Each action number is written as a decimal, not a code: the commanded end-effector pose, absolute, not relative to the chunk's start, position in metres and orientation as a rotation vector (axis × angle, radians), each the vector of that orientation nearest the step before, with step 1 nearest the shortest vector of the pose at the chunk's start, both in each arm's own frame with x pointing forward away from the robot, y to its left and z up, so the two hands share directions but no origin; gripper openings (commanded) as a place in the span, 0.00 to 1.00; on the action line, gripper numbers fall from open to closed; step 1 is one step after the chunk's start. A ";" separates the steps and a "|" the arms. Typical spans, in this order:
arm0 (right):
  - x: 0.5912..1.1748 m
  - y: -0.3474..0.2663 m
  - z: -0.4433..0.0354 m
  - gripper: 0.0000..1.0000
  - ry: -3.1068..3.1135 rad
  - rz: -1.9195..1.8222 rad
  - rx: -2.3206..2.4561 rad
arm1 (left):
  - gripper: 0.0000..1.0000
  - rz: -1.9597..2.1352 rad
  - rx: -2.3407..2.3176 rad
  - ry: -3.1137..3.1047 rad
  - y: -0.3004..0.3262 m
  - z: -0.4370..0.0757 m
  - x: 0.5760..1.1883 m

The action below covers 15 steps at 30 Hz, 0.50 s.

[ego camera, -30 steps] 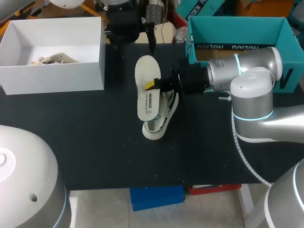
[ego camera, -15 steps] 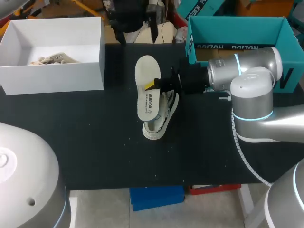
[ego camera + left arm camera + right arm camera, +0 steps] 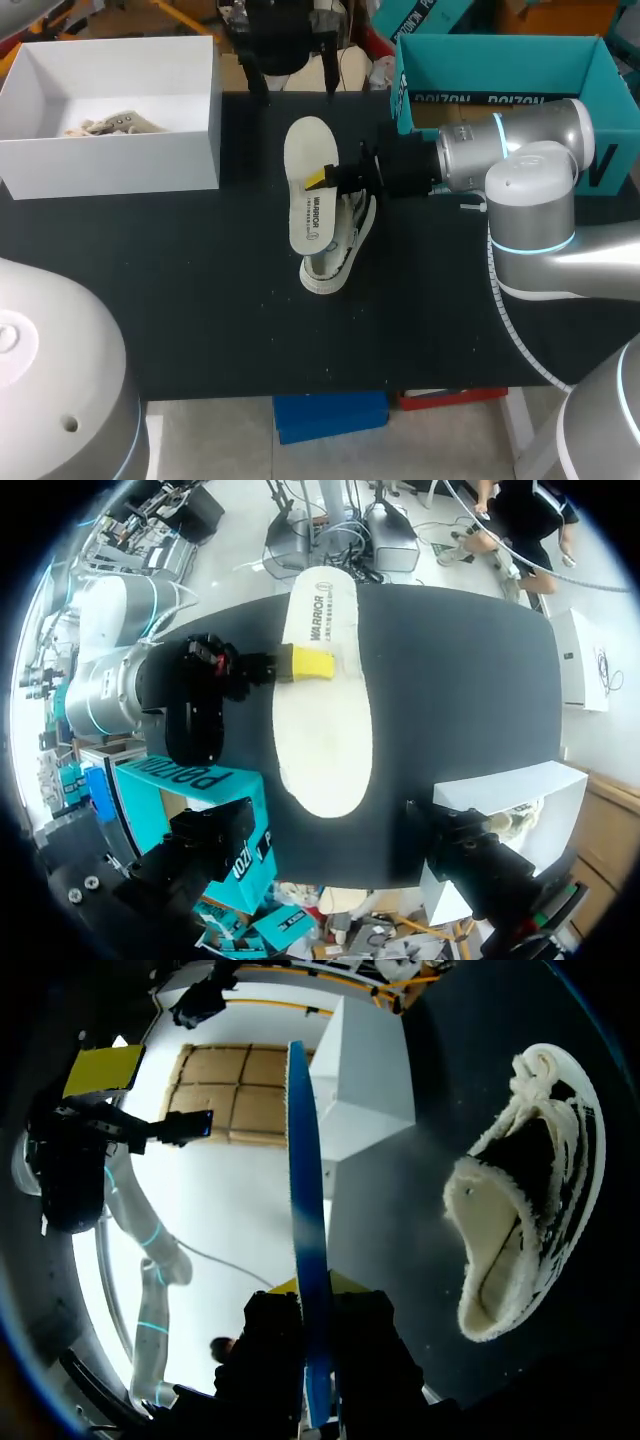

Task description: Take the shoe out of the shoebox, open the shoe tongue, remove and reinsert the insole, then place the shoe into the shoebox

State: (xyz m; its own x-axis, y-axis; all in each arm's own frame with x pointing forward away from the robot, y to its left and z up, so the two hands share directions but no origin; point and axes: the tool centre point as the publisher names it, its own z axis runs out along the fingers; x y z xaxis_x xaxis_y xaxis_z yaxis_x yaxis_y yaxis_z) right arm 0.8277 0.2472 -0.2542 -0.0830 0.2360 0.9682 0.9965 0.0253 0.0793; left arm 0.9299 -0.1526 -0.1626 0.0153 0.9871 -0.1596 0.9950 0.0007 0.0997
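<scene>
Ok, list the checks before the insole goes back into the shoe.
1. Right jaws clamped on the insole from both sides: ok.
2. The insole fully out, above the shoe: ok.
3. Mouth of the shoe uncovered: ok.
4. The shoe steadied: not ok; left jaws open, off at the far edge of the table.
5. Toe of the insole lined up with toe of the shoe: cannot tell.

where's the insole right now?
Head view, table centre: the insole is clamped in the right gripper, above the shoe, right of the white box.
</scene>
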 end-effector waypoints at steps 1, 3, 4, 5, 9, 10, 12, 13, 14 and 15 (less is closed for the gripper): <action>0.828 0.249 -0.255 0.00 -1.454 -1.136 -1.334 | 1.00 -0.025 2.076 2.073 -0.145 -0.161 0.901; 0.828 0.249 -0.255 0.00 -1.454 -1.136 -1.334 | 1.00 -0.026 2.076 2.079 -0.143 -0.161 0.890; 0.828 0.249 -0.255 0.00 -1.454 -1.136 -1.334 | 1.00 -0.026 2.075 2.081 -0.142 -0.161 0.885; 0.828 0.249 -0.255 0.00 -1.454 -1.136 -1.334 | 1.00 -0.026 2.074 2.083 -0.141 -0.161 0.879; 0.828 0.249 -0.255 0.00 -1.454 -1.136 -1.334 | 1.00 -0.027 2.068 2.087 -0.138 -0.161 0.856; 0.828 0.249 -0.255 0.00 -1.454 -1.136 -1.334 | 1.00 -0.028 2.067 2.088 -0.137 -0.162 0.851; 0.828 0.249 -0.255 0.00 -1.454 -1.136 -1.334 | 1.00 -0.032 2.063 2.086 -0.137 -0.163 0.841; 0.828 0.249 -0.255 0.00 -1.454 -1.136 -1.334 | 1.00 -0.034 2.063 2.083 -0.136 -0.164 0.836; 0.828 0.249 -0.255 0.00 -1.454 -1.136 -1.334 | 1.00 -0.032 2.066 2.080 -0.136 -0.166 0.832; 0.828 0.249 -0.255 0.00 -1.454 -1.136 -1.334 | 1.00 -0.031 2.068 2.080 -0.136 -0.167 0.828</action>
